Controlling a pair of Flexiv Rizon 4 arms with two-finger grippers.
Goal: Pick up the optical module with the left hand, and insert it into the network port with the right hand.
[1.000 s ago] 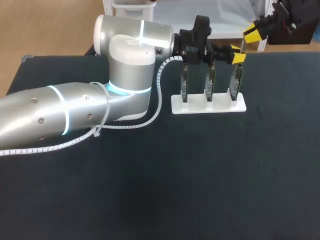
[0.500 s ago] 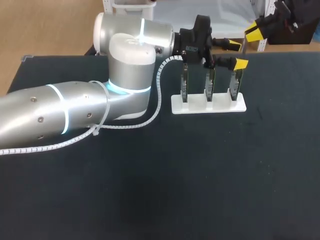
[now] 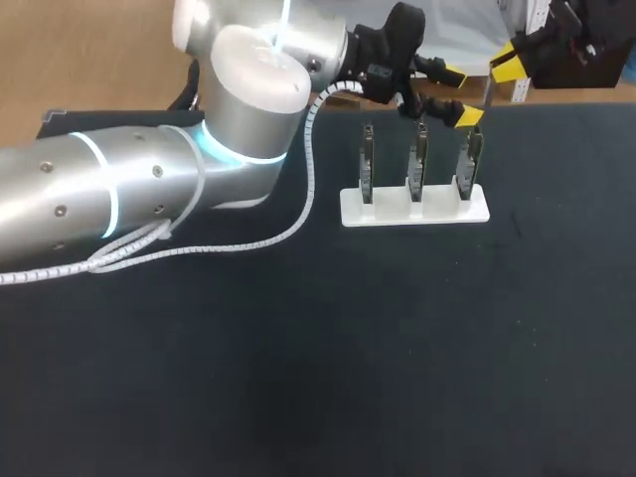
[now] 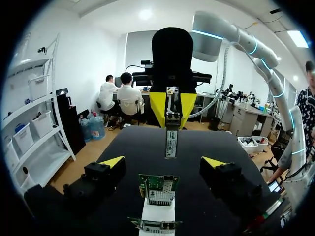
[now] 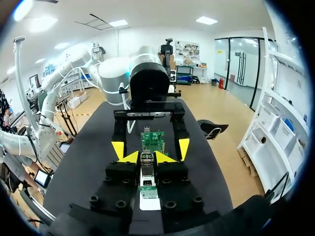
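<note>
The optical module point(image 3: 486, 92), a thin metal stick, hangs above the table's far edge with my right gripper point(image 3: 503, 67) shut on its top end. In the left wrist view the module point(image 4: 171, 140) hangs from the right gripper's yellow fingers point(image 4: 158, 105), ahead of my left gripper point(image 4: 163, 162). The left gripper point(image 3: 462, 95) stands wide open just left of the module, touching nothing. Three upright network cards point(image 3: 418, 161) stand in a white stand point(image 3: 414, 209) under both grippers. In the right wrist view the right gripper point(image 5: 146, 157) holds the module point(image 5: 146, 169) above a green card point(image 5: 153, 139).
My left arm point(image 3: 149, 194) lies across the table's left and far side, its white cable point(image 3: 298, 214) hanging in a loop down to the stand's left end. The black table point(image 3: 397, 348) stretches towards the near edge in front of the stand.
My left gripper has opened wide and let go of the module, which stays in the right gripper. The left arm's elbow and wrist have risen and shifted back.
</note>
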